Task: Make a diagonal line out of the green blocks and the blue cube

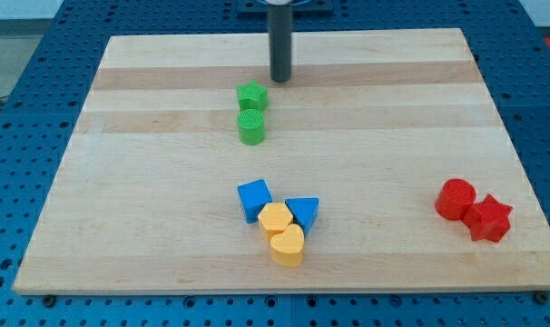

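Observation:
A green star block (252,95) lies near the top middle of the wooden board (166,182). A green cylinder (250,128) sits just below it, touching or nearly touching. A blue cube (254,200) lies lower down, in the middle of the board. My tip (280,79) stands just above and to the right of the green star, a small gap apart from it.
A blue triangular block (303,213) lies right of the blue cube. A yellow hexagonal block (276,219) and a yellow heart block (288,245) sit between and below them. A red cylinder (456,198) and a red star (489,218) lie at the lower right.

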You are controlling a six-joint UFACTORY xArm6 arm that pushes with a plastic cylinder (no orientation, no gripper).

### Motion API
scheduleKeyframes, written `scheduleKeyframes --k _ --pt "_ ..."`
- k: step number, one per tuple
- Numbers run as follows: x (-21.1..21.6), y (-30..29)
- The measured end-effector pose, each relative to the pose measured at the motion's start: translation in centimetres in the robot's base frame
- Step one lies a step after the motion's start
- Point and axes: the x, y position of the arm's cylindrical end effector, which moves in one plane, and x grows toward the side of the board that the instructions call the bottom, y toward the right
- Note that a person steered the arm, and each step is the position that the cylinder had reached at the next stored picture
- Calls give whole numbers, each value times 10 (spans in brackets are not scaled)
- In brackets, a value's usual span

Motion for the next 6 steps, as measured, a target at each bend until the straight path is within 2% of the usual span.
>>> scheduleKeyframes --k 1,2,4,6 --pt "-7 -33" --pt "13 -36" --pt "106 -24" --pt "182 27"
